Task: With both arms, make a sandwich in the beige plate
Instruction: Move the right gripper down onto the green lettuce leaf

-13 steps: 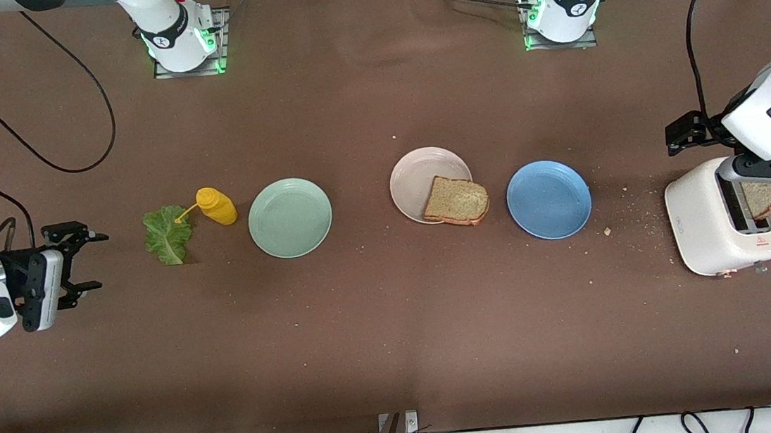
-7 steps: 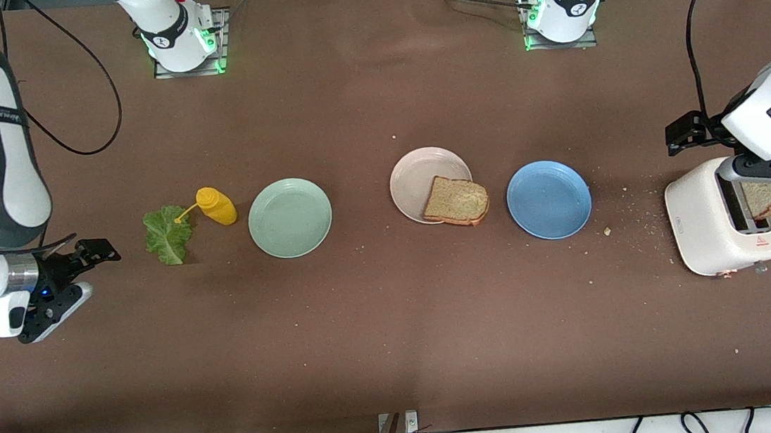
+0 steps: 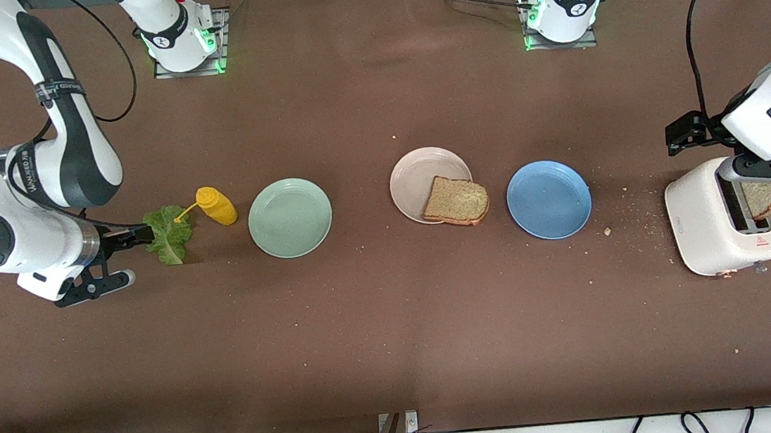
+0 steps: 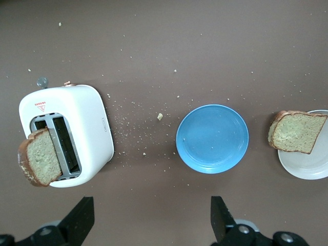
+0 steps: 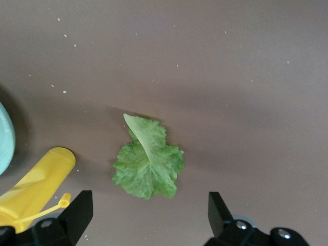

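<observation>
The beige plate point(image 3: 415, 175) holds one brown bread slice point(image 3: 456, 200) that overhangs its rim toward the blue plate. A second bread slice point(image 3: 763, 198) sticks out of a white toaster point(image 3: 708, 221). My left gripper point(image 3: 704, 150) hovers open and empty over the table by the toaster; its wrist view shows the gripper point(image 4: 151, 220), the toaster slice point(image 4: 40, 164) and the plate slice point(image 4: 296, 131). The lettuce leaf point(image 3: 168, 236) lies flat on the table. My right gripper point(image 3: 124, 256) hangs open just beside the leaf point(image 5: 148, 164), nothing between its fingers point(image 5: 82, 211).
A yellow squeeze bottle point(image 3: 216, 206) stands near the lettuce, next to a mint-green plate point(image 3: 290, 218). A blue plate point(image 3: 549, 199) sits between the beige plate and the toaster. Crumbs are scattered around the toaster. Black cables hang off both arms.
The right arm has swung in from the table's end toward the lettuce, and its gripper has turned to face down beside the leaf. The left arm has not moved.
</observation>
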Motion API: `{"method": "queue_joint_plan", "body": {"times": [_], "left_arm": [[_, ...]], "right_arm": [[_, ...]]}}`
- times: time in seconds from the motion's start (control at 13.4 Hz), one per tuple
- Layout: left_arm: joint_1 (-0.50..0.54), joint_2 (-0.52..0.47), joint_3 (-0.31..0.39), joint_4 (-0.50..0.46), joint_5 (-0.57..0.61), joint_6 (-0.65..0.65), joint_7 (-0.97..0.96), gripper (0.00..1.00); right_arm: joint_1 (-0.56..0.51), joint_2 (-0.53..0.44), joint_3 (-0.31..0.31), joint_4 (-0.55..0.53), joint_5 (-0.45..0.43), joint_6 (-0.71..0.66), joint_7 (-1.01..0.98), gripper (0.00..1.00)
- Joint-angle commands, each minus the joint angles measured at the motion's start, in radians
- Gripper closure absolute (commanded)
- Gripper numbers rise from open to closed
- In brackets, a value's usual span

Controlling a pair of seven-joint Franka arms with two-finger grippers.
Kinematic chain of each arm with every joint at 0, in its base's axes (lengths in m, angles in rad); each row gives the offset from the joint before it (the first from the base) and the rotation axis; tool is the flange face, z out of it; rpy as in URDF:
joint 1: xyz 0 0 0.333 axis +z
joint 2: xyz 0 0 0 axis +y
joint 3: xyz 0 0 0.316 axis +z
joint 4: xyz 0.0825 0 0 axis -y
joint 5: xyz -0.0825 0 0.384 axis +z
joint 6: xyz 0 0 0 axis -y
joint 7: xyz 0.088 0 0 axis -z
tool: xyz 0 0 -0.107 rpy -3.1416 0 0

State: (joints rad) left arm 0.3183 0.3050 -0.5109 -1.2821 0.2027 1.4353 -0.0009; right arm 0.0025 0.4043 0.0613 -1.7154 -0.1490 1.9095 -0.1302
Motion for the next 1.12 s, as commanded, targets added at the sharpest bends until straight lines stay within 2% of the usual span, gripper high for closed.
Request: {"method": "queue_joint_plan", "body": {"times": [0.0,0.45,1.05], "left_arm": [[0.005,-0.014,-0.005,0.0,0.018,-0.013,-0.007,0.0],[0.004,-0.014,-0.005,0.0,0.018,-0.013,-0.007,0.0],[0.004,-0.014,-0.005,0.0,0.018,-0.013,-0.007,0.0]], "right_arm": [[-0.004,-0.134,0.005,-0.25,-0.053,0.185,0.041,0.0],[-0.05,-0.121,0.005,-0.452,-0.055,0.452,0.099,0.0],[-0.062,-0.006,0.005,-0.451,-0.052,0.546,0.101,0.0]]}}
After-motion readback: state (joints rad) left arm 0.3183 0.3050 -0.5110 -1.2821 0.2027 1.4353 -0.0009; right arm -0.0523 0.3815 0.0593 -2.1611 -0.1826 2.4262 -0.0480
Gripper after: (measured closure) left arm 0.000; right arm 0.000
